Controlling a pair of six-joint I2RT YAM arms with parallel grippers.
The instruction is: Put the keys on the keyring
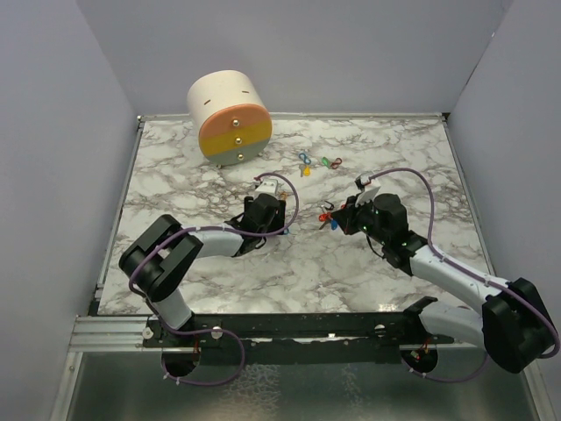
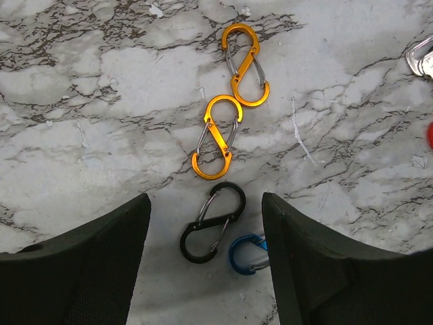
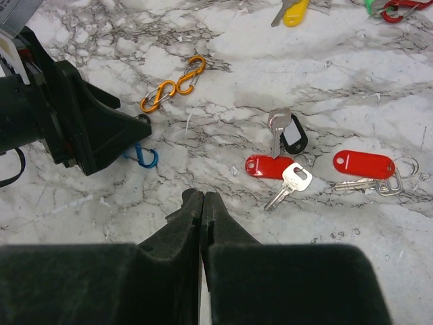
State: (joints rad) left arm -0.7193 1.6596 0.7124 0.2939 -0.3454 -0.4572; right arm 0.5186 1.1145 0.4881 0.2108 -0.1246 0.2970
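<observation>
Left fingers [image 2: 101,264] are spread wide and low over the marble surface [image 1: 202,263], gripping nothing. In the gap between them lie a black figure-8 clip [image 2: 213,222] and, just beside it, a blue clip [image 2: 247,254] half tucked under the right-hand finger. Just ahead sits one orange clip [image 2: 218,137], with a second orange clip [image 2: 245,64] almost touching it beyond. Those are clips, not keys, so no key is in hand on this side.

Across to the right fingers [image 3: 183,230]: pressed tight together, a blue-tagged key pinched between them, tips aimed down at bare marble. The other keys lie just ahead and to their right: a white-headed key [image 3: 292,181] resting against a red tag [image 3: 265,166], and a black-tagged key [image 3: 284,132] touching the same cluster. A little further right, a second red tag [image 3: 363,164] lies with silver keys on a wire ring [image 3: 406,167]. A yellow-headed key [image 3: 295,12] lies well apart at the far edge.

My read: this is the approach, with the blue-tagged key lifted and nothing threaded. Next, the right fingers need to keep hold of the key and thread it onto the ring, so a slip looks likely. The ring will need steadying by the other arm.
</observation>
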